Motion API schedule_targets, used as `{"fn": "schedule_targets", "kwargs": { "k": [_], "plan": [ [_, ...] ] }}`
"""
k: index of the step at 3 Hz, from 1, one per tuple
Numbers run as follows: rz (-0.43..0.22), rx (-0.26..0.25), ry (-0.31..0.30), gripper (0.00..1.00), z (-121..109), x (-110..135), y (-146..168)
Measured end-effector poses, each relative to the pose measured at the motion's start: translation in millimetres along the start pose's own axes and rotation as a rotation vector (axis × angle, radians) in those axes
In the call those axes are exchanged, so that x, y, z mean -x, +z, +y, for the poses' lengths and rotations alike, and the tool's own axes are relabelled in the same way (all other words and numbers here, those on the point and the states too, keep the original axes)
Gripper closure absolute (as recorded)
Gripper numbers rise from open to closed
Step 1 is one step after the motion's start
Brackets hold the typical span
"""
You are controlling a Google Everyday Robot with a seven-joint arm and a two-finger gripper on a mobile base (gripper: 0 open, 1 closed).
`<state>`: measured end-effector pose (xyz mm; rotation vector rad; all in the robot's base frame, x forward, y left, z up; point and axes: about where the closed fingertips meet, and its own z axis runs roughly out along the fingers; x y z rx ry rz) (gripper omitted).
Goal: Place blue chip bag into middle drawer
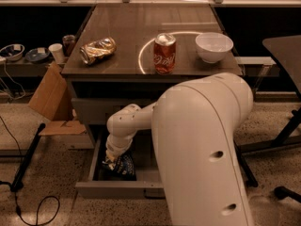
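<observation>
The middle drawer point(115, 189) stands pulled open below the table, its grey front panel toward the camera. The blue chip bag point(123, 165) lies inside it at the left, dark blue with white lettering. My gripper point(111, 162) reaches down into the drawer at the end of the white arm point(197, 140), right at the bag's left side. The bag hides part of the fingertips. The large white arm body covers the drawer's right part.
On the table top point(141, 27) stand a red can point(164, 53), a white bowl point(214, 46) and a crushed gold-brown can point(97, 50). A cardboard piece point(51, 98) leans at the left. Cables lie on the floor at the left. A black table leg is at the right.
</observation>
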<state>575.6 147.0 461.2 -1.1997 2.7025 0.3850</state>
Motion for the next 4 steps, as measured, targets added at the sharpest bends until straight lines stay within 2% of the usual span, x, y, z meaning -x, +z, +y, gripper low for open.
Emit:
{"fn": "schedule_targets", "kwargs": {
  "k": [2,4],
  "plan": [
    [0.0,-0.005,0.018,0.04,-2.9,-4.7,1.7],
    [-0.008,-0.01,0.029,0.0,-4.5,-7.0,1.0]
  ]
}}
